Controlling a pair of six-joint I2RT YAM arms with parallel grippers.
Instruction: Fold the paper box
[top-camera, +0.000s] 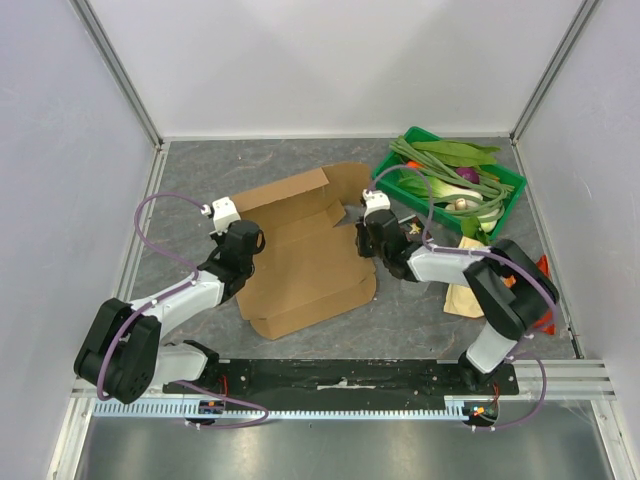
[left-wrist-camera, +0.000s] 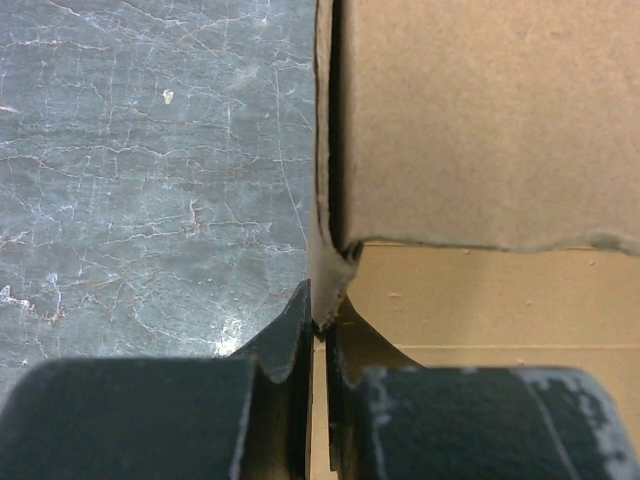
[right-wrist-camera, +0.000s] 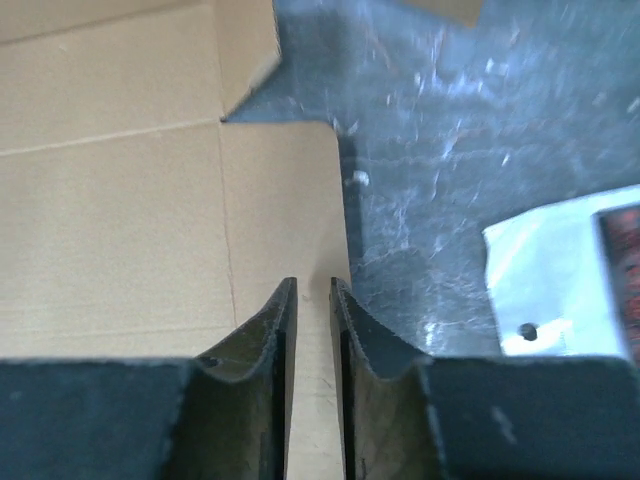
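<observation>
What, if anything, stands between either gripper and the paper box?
Nothing visible. The left gripper pinches the paper box at its left edge; the right gripper hangs directly over the box's right panel, jaws almost together.

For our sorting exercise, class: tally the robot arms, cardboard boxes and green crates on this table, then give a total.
Robot arms: 2
Paper box: 1
Green crate: 1
Total: 4

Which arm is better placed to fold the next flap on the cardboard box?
Left, probably. The left gripper pinches the raised flap edge of the cardboard box, ready to fold it; the right gripper sits over a flat panel.
</observation>
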